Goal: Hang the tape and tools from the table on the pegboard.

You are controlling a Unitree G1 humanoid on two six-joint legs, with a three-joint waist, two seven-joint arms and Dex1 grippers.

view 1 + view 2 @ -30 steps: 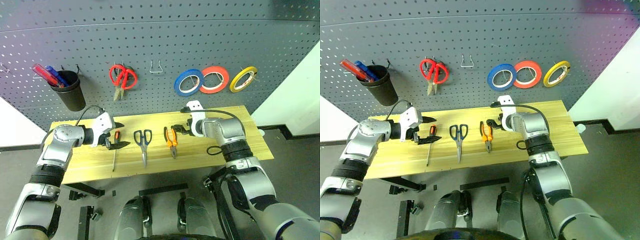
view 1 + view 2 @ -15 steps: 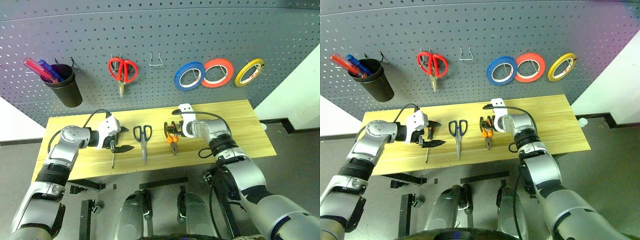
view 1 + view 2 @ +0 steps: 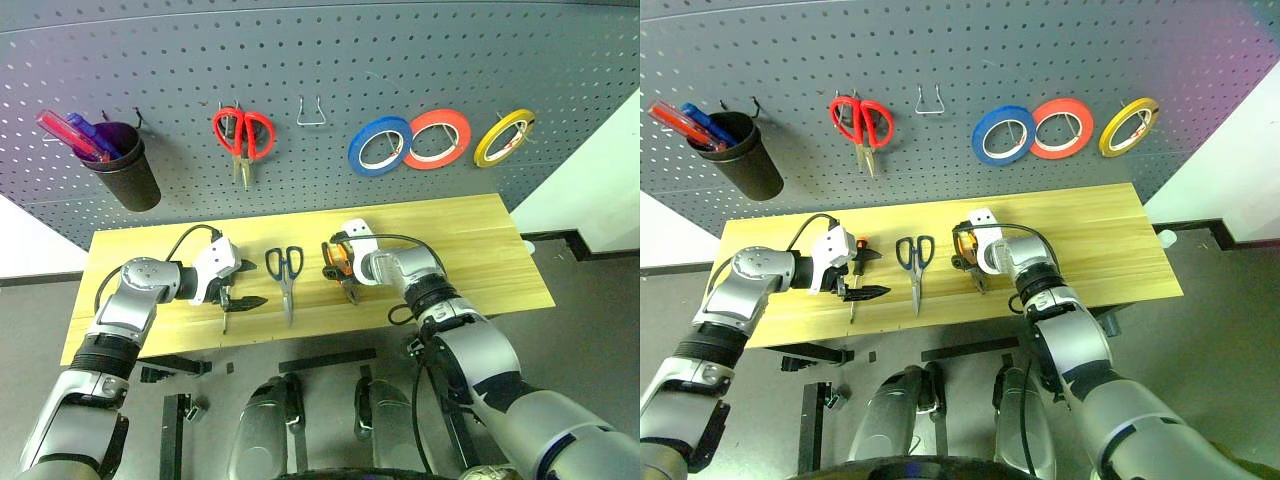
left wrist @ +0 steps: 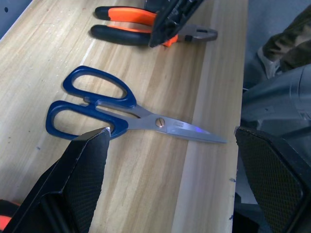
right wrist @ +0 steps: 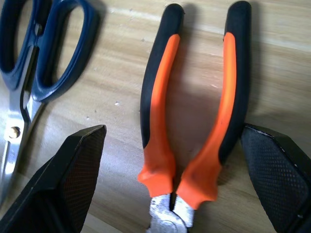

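Note:
The blue tape hangs on the grey pegboard. Three tools lie on the wooden table. My right gripper is open and low over the orange-and-black pliers, whose two handles lie between its fingers. The dark blue scissors lie flat between the two grippers. My left gripper is open above the slim screwdriver, partly hiding it.
On the pegboard hang red scissors, a red tape roll, a yellow tape roll, a bare metal hook and a black cup with red and blue sticks.
My right gripper has moved left and down until its fingers straddle the pliers' handles. The left gripper has come down a little. The camera has tilted down a little.

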